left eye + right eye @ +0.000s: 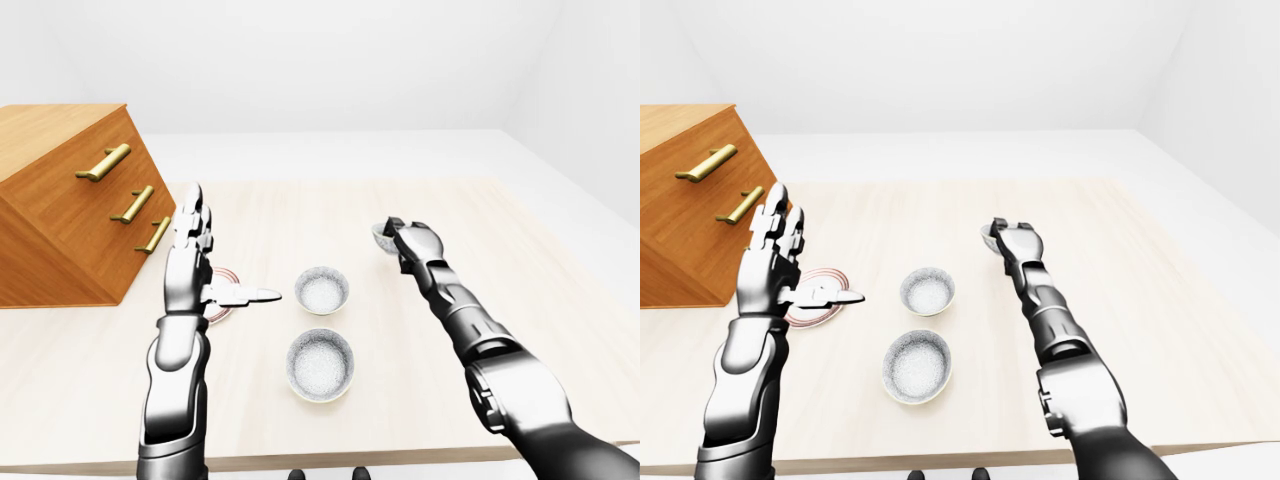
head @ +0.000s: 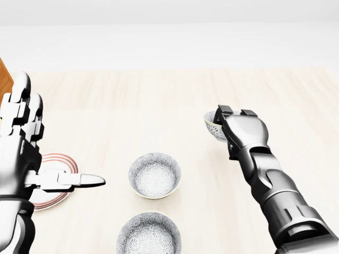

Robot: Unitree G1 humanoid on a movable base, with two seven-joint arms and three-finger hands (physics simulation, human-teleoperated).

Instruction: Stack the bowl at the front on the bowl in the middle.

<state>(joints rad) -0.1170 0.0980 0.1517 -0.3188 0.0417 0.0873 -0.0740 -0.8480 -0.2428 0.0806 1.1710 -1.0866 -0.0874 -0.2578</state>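
Observation:
Three grey patterned bowls stand on the light wooden table [image 1: 540, 250]. The largest bowl [image 1: 320, 365] is lowest in the left-eye view, and a smaller bowl [image 1: 322, 290] sits just above it. The third, smallest bowl [image 2: 212, 126] lies up and to the right, partly hidden by my right hand [image 2: 233, 119], whose fingers curl over its rim and close on it. My left hand [image 1: 215, 260] is held upright to the left of the middle bowl. It is open, fingers pointing up and thumb pointing right, and it holds nothing.
A red-ringed plate [image 2: 62, 165] lies under my left hand. A wooden drawer cabinet [image 1: 60, 200] with brass handles stands at the table's left. The table's lower edge runs just below the largest bowl.

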